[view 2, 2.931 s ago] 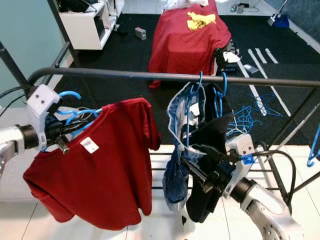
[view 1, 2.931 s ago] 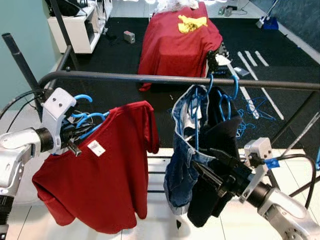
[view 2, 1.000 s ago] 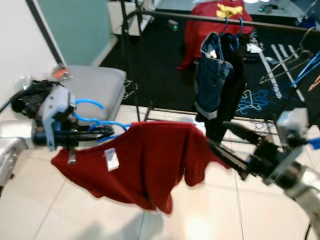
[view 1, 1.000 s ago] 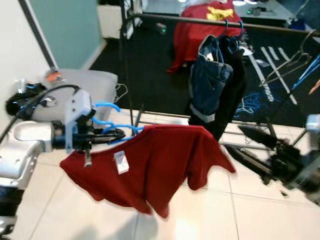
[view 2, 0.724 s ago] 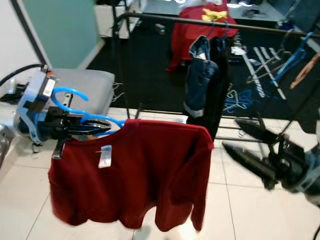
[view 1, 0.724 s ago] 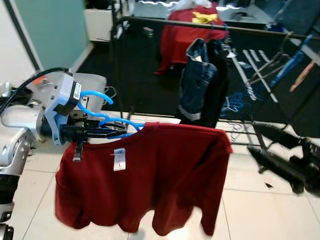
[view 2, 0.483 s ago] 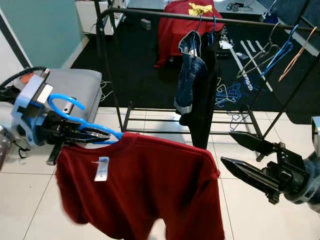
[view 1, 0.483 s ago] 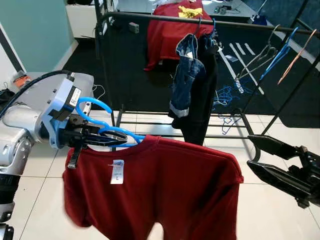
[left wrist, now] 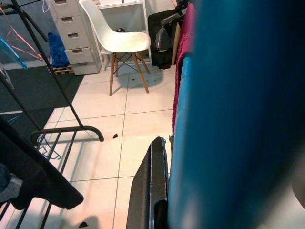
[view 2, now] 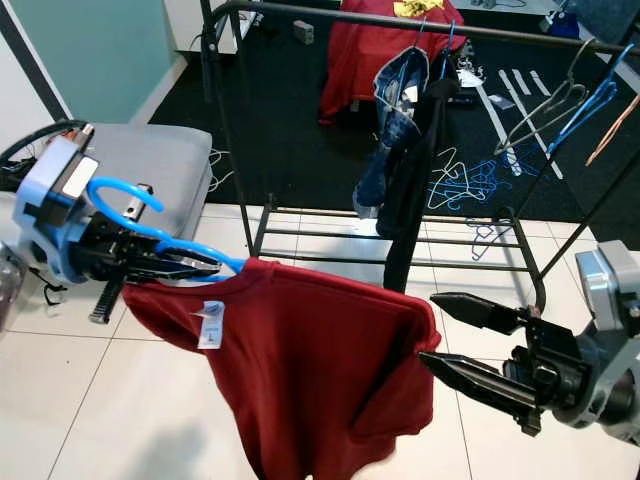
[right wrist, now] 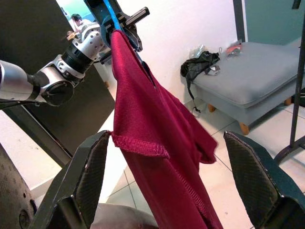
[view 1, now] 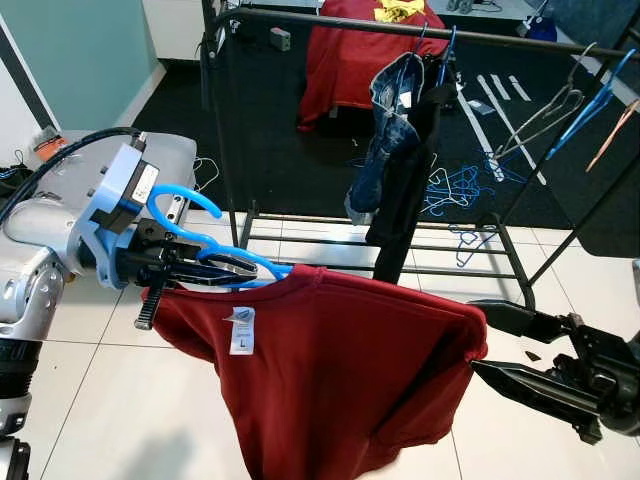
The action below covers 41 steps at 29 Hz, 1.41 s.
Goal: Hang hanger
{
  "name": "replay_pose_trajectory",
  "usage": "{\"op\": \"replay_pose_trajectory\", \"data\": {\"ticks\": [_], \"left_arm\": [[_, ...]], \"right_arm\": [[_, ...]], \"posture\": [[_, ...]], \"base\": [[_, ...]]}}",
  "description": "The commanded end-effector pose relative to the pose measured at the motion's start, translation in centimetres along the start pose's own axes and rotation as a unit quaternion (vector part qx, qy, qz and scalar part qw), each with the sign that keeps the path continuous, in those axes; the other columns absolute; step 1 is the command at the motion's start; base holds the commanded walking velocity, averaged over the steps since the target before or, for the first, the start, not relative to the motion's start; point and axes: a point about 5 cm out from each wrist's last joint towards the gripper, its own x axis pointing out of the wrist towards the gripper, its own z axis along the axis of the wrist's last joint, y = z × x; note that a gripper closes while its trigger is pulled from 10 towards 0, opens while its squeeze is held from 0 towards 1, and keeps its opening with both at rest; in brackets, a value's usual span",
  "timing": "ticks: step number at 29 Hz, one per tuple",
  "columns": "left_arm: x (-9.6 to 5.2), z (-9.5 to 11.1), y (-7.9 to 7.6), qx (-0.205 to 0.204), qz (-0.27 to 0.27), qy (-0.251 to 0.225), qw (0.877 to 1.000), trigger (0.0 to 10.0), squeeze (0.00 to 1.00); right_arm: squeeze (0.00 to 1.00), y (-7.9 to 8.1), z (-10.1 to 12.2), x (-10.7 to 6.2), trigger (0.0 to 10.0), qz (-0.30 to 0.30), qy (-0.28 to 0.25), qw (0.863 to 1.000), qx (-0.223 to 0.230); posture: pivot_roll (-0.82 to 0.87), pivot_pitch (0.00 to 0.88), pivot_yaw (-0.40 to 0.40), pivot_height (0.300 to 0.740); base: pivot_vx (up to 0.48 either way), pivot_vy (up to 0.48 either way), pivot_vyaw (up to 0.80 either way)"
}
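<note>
A blue hanger (view 1: 185, 205) carries a red T-shirt (view 1: 340, 370) with a white neck label. My left gripper (view 1: 228, 268) is shut on the hanger just below its hook and holds it out over the tiled floor. In the left wrist view the hanger (left wrist: 228, 119) is huge and close beside one black finger (left wrist: 150, 191). My right gripper (view 1: 471, 337) is open, its tips level with the shirt's right sleeve hem. In the right wrist view the shirt (right wrist: 152, 143) hangs between the spread fingers (right wrist: 90, 176). The black clothes rack (view 1: 400, 28) stands some way ahead.
Jeans and a dark garment (view 1: 395, 150) hang on the rack's rail on blue hangers. Loose hangers (view 1: 455, 185) lie on the black carpet behind it, near a red-covered piece of furniture (view 1: 350, 55). A grey ottoman (view 2: 150, 165) stands on my left.
The rack was right in front of me and now stands further off. The shirt stays in my left gripper and has swung. My open right gripper has neared its sleeve.
</note>
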Motion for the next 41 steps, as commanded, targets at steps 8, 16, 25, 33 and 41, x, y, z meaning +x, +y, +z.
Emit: {"op": "replay_pose_trajectory", "data": {"ticks": [8, 16, 25, 33, 41], "left_arm": [[0.3, 0.8, 0.0, 0.021, -0.010, -0.012, 1.000, 10.0, 0.00], [0.6, 1.5, 0.5, 0.038, 0.004, -0.022, 0.999, 10.0, 0.00], [0.8, 2.0, 0.6, 0.046, 0.006, -0.031, 0.998, 10.0, 0.00], [0.6, 1.1, 0.9, 0.039, 0.026, -0.014, 0.999, 10.0, 0.00], [-2.4, -4.3, 1.6, 0.004, 0.139, 0.115, 0.984, 10.0, 0.00]], "right_arm": [[0.00, 0.5, 0.0, 0.1, 10.0, 0.009, 0.025, 1.000, -0.004], [0.00, -0.4, -0.9, 0.4, 0.0, -0.021, 0.050, 0.998, -0.013], [0.00, -0.7, -0.6, 0.8, 0.0, -0.024, 0.028, 0.999, -0.021], [0.00, -1.6, 0.3, 0.6, 0.0, -0.056, 0.000, 0.997, -0.047], [0.00, -3.5, 7.9, -3.6, 0.0, -0.181, -0.206, 0.952, -0.135]], "posture": [[-0.09, 0.143, -0.028, 0.740], [-0.09, 0.146, -0.028, 0.740], [-0.09, 0.148, -0.028, 0.740], [-0.09, 0.153, -0.025, 0.740], [-0.09, 0.156, -0.022, 0.740]], "base": [[0.000, 0.000, 0.00], [0.000, 0.000, 0.00], [0.000, 0.000, 0.00], [0.000, 0.000, 0.00], [0.000, 0.000, 0.00]]}}
